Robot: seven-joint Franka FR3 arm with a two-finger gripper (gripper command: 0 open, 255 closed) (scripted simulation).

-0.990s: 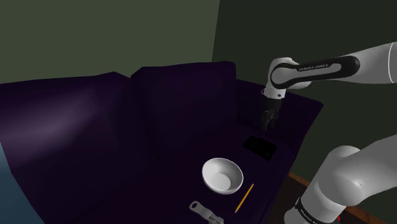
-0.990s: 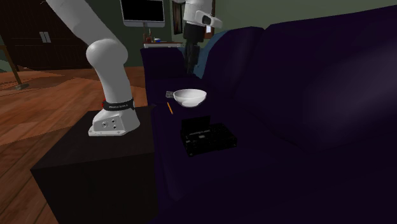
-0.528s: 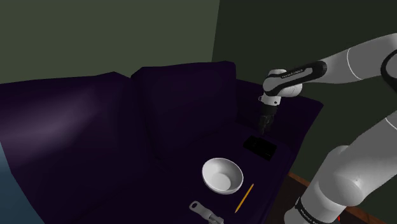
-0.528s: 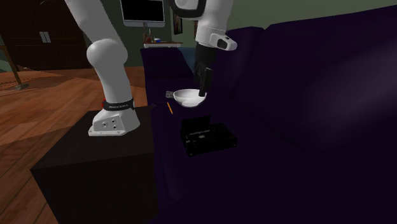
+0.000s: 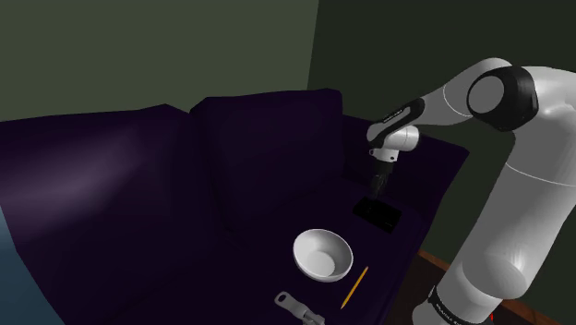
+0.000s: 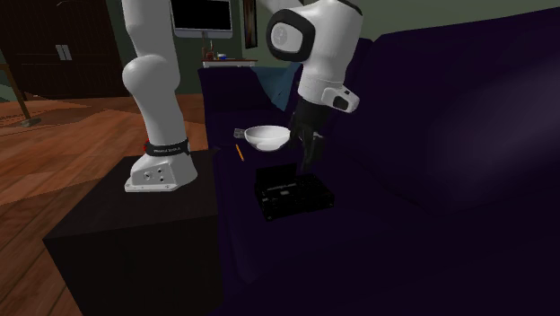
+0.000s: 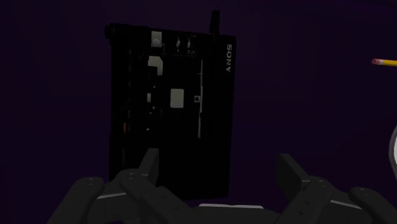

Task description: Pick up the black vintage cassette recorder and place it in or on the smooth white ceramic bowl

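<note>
The black cassette recorder lies flat on the dark purple sofa seat, beyond the white bowl as the shoulder view sees it. My gripper hangs just above the recorder's far end, pointing down. In the second exterior view the gripper is over the recorder, with the bowl behind it. In the wrist view the recorder lies ahead of the open gripper; one finger overlaps its near edge and nothing is held.
A yellow pencil and a small grey object lie on the seat near the bowl. The sofa backrest rises close behind the recorder. The black stand sits on a wooden floor.
The arm has swung the gripper away from above the bowl and lowered it over the recorder. The recorder, bowl and pencil have not moved.
</note>
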